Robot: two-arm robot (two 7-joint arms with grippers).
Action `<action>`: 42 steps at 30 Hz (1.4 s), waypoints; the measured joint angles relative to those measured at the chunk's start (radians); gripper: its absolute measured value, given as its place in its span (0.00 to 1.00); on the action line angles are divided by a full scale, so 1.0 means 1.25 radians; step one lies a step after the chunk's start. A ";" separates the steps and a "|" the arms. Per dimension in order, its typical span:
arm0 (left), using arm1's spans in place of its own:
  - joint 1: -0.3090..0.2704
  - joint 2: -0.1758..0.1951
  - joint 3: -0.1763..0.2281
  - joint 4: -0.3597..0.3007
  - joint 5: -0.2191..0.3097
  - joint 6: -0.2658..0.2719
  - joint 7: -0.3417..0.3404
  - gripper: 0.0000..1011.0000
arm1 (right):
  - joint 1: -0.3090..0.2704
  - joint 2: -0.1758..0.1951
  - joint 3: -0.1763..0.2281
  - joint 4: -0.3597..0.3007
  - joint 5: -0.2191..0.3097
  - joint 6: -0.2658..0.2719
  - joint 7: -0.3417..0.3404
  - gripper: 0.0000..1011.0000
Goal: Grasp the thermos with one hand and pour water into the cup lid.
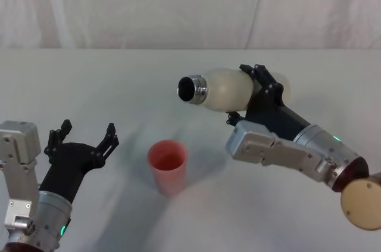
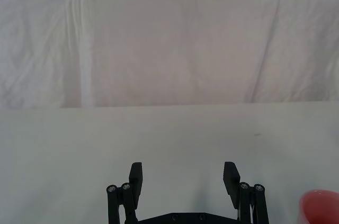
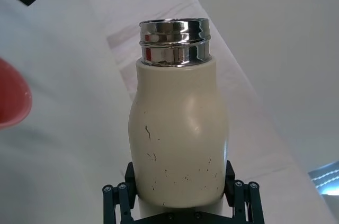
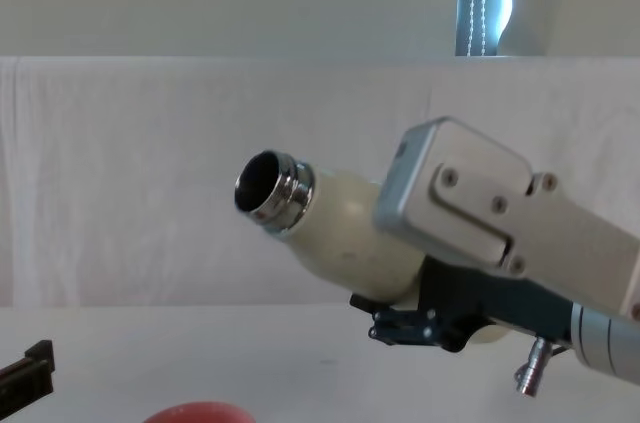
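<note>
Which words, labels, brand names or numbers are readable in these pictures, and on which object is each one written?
None can be read.
thermos, held by the right gripper: small dark specks, no legible lettering.
cup lid: plain, no print.
left gripper: open, no markings.

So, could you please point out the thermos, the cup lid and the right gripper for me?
thermos [image 1: 225,89], head view, on its cream body.
cup lid [image 1: 168,170], head view, on its salmon-red outer wall.
right gripper [image 3: 181,191], right wrist view, midway between the fingertips clamped on the thermos body.
</note>
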 joint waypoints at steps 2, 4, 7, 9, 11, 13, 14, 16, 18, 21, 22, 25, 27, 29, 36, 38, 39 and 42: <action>0.000 0.000 0.000 0.000 0.000 0.000 0.000 0.99 | -0.004 -0.005 0.009 0.000 0.019 0.001 0.004 0.95; 0.000 0.000 0.000 0.000 0.000 0.000 0.000 0.99 | -0.008 -0.012 0.021 0.000 0.046 0.003 0.011 0.95; 0.000 0.000 0.000 0.000 0.000 0.000 0.000 0.99 | -0.013 -0.020 0.034 0.000 0.073 0.007 0.019 0.95; 0.000 0.000 0.000 0.000 0.000 0.000 0.000 0.99 | -0.017 -0.028 0.047 0.000 0.102 0.014 0.028 0.95; 0.000 0.000 0.000 0.000 0.000 0.000 0.000 0.99 | -0.020 -0.035 0.057 0.000 0.128 0.020 0.036 0.95; 0.000 0.000 0.000 0.000 0.000 0.000 0.000 0.99 | -0.024 -0.044 0.073 0.000 0.165 0.028 0.048 0.95; 0.000 0.000 0.000 0.000 0.000 0.000 0.000 0.99 | -0.025 -0.047 0.078 0.000 0.178 0.031 0.053 0.95; 0.000 0.000 0.000 0.000 0.000 0.000 0.000 0.99 | -0.028 -0.054 0.090 0.001 0.213 0.035 0.064 0.95; 0.000 0.000 0.000 0.000 0.000 0.000 0.000 0.99 | -0.030 -0.059 0.097 0.001 0.234 0.037 0.071 0.95; 0.000 0.000 0.000 0.000 0.000 0.000 0.000 0.99 | -0.033 -0.067 0.112 0.005 0.286 0.040 0.091 0.95; 0.000 0.000 0.000 0.000 0.000 0.000 0.000 0.99 | -0.034 -0.071 0.116 0.008 0.311 0.042 0.099 0.95; 0.000 0.000 0.000 0.000 0.000 0.000 0.000 0.99 | -0.034 -0.075 0.121 0.012 0.343 0.045 0.106 0.95; 0.000 0.000 0.000 0.000 0.000 0.000 0.000 0.99 | -0.034 -0.076 0.123 0.013 0.355 0.046 0.108 0.95; 0.000 0.000 0.000 0.000 0.000 0.000 0.000 0.99 | -0.034 -0.079 0.126 0.015 0.372 0.052 0.112 0.95; 0.000 0.000 0.000 0.000 0.000 0.000 0.000 0.99 | -0.031 -0.093 0.141 0.016 0.441 0.095 0.124 0.95; 0.000 0.000 0.000 0.000 0.000 0.000 0.000 0.99 | -0.029 -0.098 0.148 0.016 0.469 0.108 0.129 0.95; 0.000 0.000 0.000 0.000 0.000 0.000 0.000 0.99 | -0.029 -0.099 0.151 0.016 0.479 0.112 0.131 0.95; 0.000 0.000 0.000 0.000 0.000 0.000 0.000 0.99 | -0.027 -0.104 0.161 0.018 0.520 0.127 0.141 0.95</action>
